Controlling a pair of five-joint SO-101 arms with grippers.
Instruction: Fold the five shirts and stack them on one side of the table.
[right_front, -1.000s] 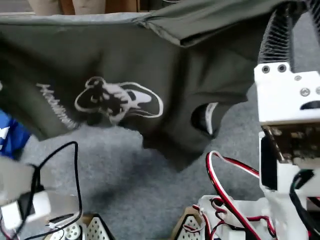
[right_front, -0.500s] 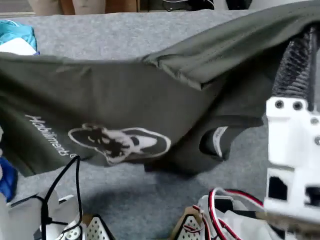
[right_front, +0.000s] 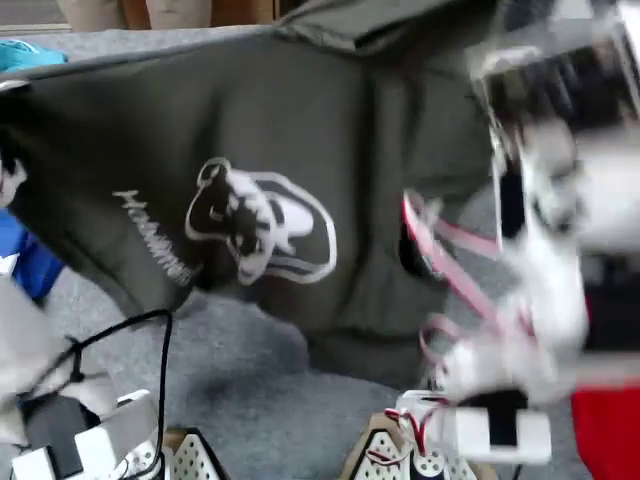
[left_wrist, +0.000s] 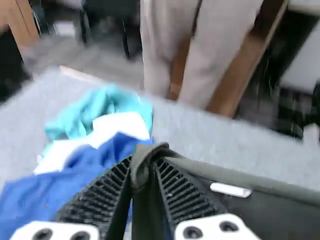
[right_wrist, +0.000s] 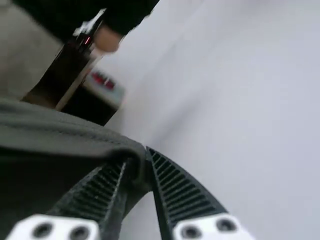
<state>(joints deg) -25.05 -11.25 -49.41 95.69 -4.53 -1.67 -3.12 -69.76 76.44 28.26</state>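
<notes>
Blue shirt (right_front: 25, 265) beside olive shirt (right_front: 300, 130).

Teal, white and blue shirts (left_wrist: 112, 127) lie heaped on the grey table (right_front: 255, 405).

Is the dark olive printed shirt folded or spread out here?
Spread out: the dark olive printed shirt hangs open, print showing, its edge pinched in the left claw and the right claw.
</notes>
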